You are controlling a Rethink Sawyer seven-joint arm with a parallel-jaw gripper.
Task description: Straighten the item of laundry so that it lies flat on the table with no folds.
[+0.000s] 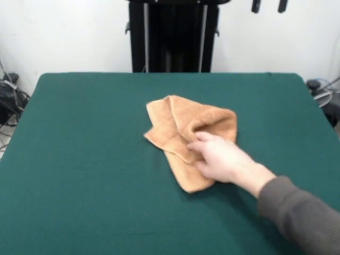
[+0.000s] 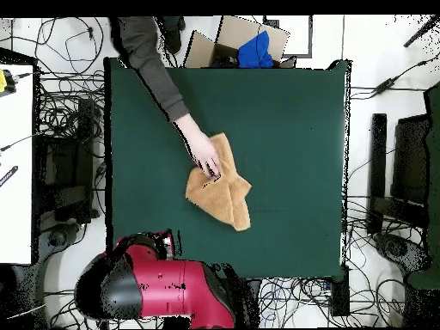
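Note:
The orange-tan towel (image 1: 180,122) lies crumpled and folded over itself near the middle of the green table (image 1: 79,159). A person's hand (image 1: 218,156) rests on its near right part, with a grey sleeve (image 1: 303,218) reaching in from the lower right. In the overhead view the towel (image 2: 222,199) lies a little left of the table's (image 2: 292,129) centre, with the hand (image 2: 204,155) on its upper end. My gripper (image 1: 269,5) shows only as two dark tips at the top edge, apart and empty, far from the towel. My red arm (image 2: 163,285) reaches over the table's lower left corner in the overhead view.
The black pedestal (image 1: 172,37) stands behind the table's far edge. Cables (image 1: 10,101) lie on the floor on both sides. A cardboard box with a blue item (image 2: 254,47) sits beyond the table's top edge in the overhead view.

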